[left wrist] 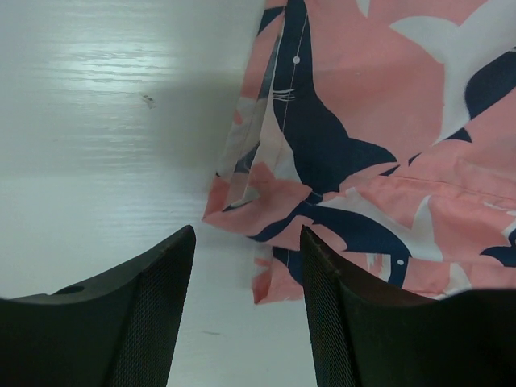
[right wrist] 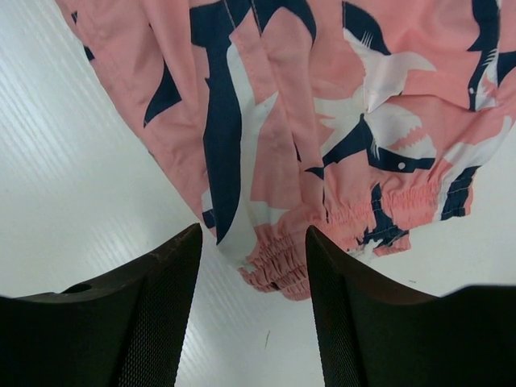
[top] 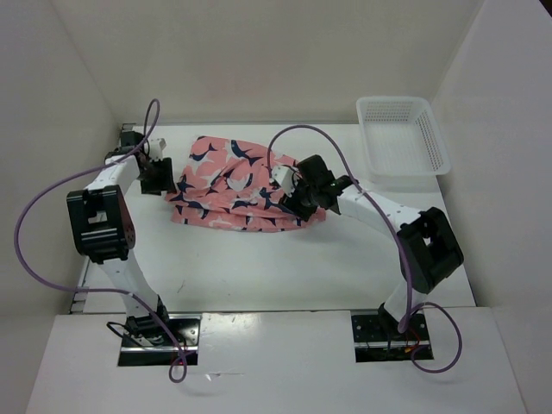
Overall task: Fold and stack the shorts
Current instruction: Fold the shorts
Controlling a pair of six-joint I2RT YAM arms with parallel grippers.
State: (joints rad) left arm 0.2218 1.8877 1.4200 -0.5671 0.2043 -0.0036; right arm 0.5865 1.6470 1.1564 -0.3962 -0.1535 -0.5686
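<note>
A white mesh basket is seen at the far right corner of the worktop; inside it only its own perforated floor and walls are seen. The shorts are laid on the worktop left of the basket and well apart from it, spread in flattened layers between the two arms.

The left gripper is held at the left edge of the shorts. In the left wrist view its fingers are spread wide and nothing is pinched; a hem corner of the shorts is seen in the gap of the left gripper, with bare worktop to the left.

The right gripper is held over the right part of the shorts. In the right wrist view the right gripper is likewise spread and nothing is clamped; the gathered elastic edge of the shorts is seen between its fingers. Whether either gripper touches the fabric cannot be told.
</note>
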